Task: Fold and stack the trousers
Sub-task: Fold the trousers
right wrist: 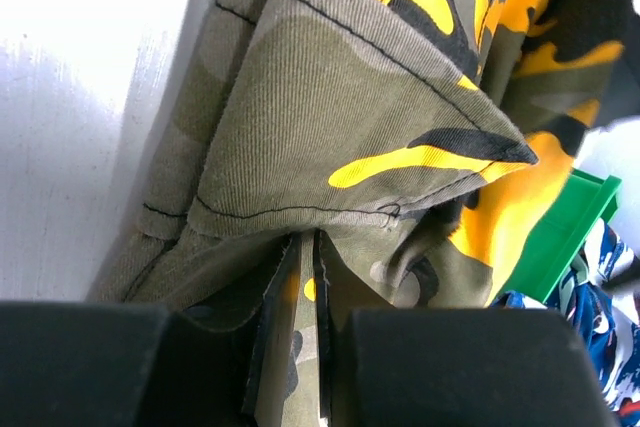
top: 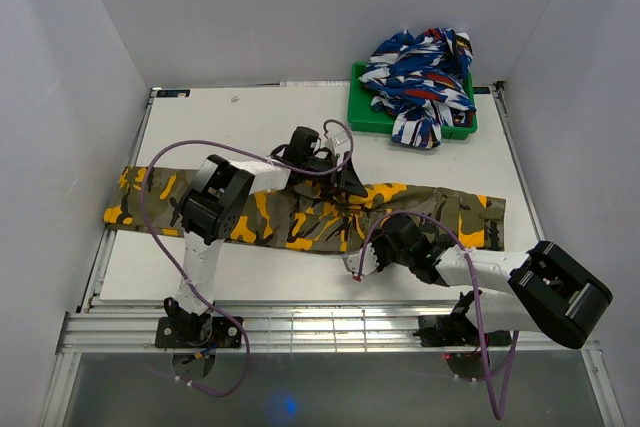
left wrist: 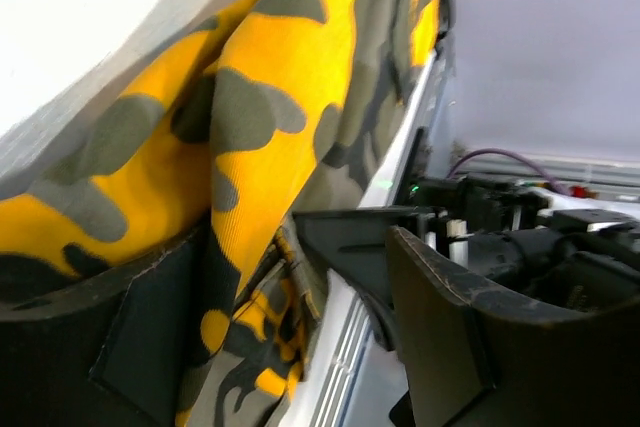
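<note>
The camouflage trousers [top: 290,225] lie stretched across the table from the left edge to the right side. My left gripper [top: 345,183] hangs over their middle near the far edge, jaws wide open. In the left wrist view the trousers [left wrist: 270,97] drape against the left finger [left wrist: 140,342], and a fold of them sits between the fingers of the left gripper [left wrist: 300,337]. My right gripper [top: 383,247] is at the near edge of the trousers, shut on a thin fold of the cloth. The right wrist view shows the right gripper [right wrist: 308,332] pinching that fold under a pocket flap [right wrist: 350,137].
A green tray [top: 364,125] at the back right holds a heap of blue, white and red cloths [top: 420,72]. The tray's corner [right wrist: 560,237] shows in the right wrist view. The white table [top: 250,127] ends at rails on the near side.
</note>
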Controlling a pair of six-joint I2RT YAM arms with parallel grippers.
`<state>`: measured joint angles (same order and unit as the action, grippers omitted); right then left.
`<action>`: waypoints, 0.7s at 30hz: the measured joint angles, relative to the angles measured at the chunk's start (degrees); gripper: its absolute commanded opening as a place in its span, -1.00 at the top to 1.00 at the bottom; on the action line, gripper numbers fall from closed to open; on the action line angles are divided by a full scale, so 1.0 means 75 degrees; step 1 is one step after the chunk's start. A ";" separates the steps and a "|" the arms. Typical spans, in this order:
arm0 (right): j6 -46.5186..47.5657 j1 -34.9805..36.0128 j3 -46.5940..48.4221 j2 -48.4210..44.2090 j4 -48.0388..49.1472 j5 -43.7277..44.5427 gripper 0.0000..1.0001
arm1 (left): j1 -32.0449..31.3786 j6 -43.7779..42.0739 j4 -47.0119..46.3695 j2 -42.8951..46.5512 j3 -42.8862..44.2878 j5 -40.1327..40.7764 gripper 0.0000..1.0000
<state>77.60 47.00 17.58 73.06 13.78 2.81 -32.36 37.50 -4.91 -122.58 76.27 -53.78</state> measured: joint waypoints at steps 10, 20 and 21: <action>0.0149 0.0000 0.0041 -0.0219 -0.0326 -0.0023 0.64 | 0.0632 0.2422 -0.3876 -0.0385 -0.0283 0.0140 -0.63; 0.0076 0.0000 0.0146 -0.0522 -0.1023 -0.0050 0.65 | 0.1279 0.2667 -0.4287 -0.1029 0.0600 0.0388 -0.59; -0.0015 0.0000 0.0213 -0.0551 -0.1195 -0.0082 0.66 | 0.1265 0.2302 -0.3902 -0.1017 0.0769 0.0361 -0.55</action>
<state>77.49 47.00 19.18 68.93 4.82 2.20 -22.87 54.76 -34.17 -130.21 82.04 -51.07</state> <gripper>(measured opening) 0.175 0.803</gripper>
